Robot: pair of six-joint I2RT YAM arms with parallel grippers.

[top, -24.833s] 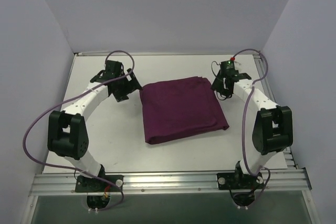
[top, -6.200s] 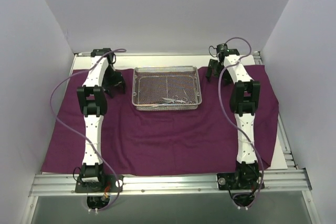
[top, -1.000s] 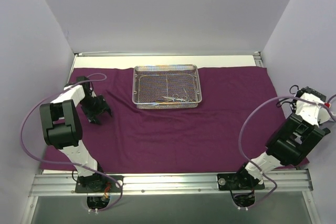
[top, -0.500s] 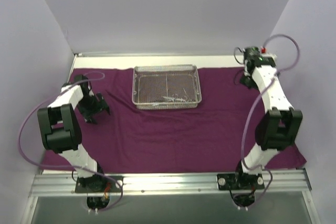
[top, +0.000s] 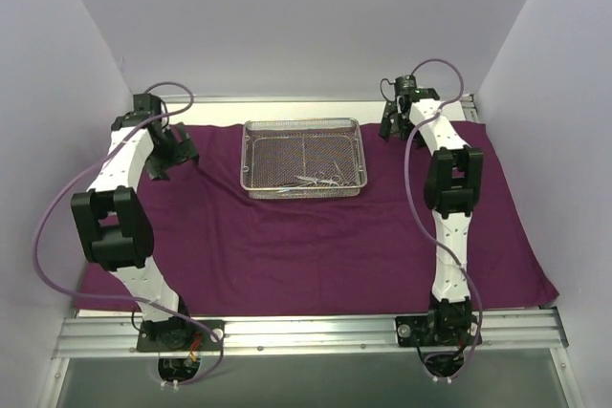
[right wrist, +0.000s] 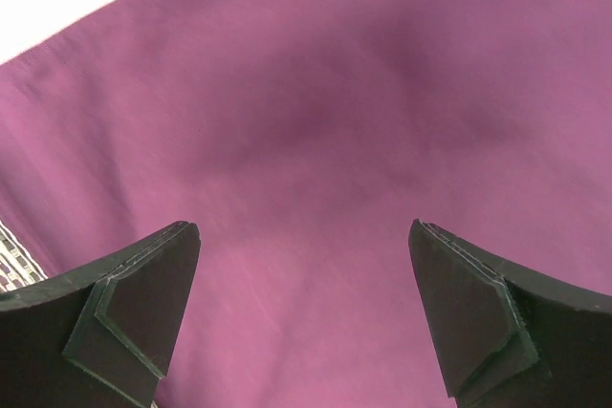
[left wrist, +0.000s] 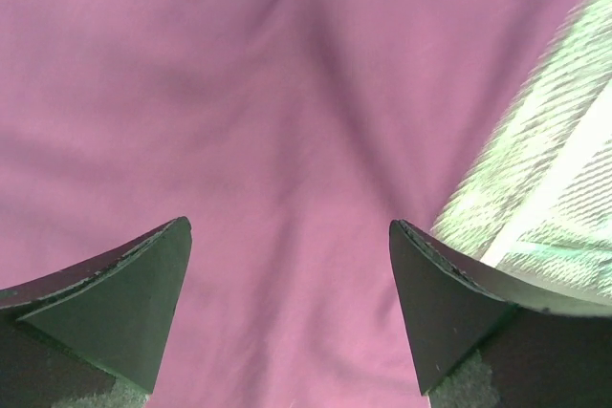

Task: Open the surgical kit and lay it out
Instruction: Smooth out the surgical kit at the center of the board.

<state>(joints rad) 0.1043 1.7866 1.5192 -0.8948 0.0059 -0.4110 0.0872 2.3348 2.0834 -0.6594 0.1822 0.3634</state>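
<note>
The dark purple cloth (top: 316, 246) lies spread flat over most of the table. On its far middle stands the silver wire-mesh tray (top: 251, 161), with thin silver instruments (top: 316, 182) lying along its near side. My left gripper (top: 170, 153) hangs open over the cloth to the left of the tray; the left wrist view shows bare purple cloth (left wrist: 287, 140) between its fingers and the tray's mesh (left wrist: 545, 198) blurred at the right. My right gripper (top: 394, 126) is open over the cloth (right wrist: 316, 140) just right of the tray's far corner, with nothing between its fingers.
Lilac walls close in the table on the left, back and right. A strip of white tabletop (top: 287, 110) shows behind the cloth. A metal rail (top: 306, 332) carrying both arm bases runs along the near edge.
The right gripper has opened wider. The left gripper has moved away from me towards the tray's left side. The right arm has swung from the right edge to the tray's far right corner.
</note>
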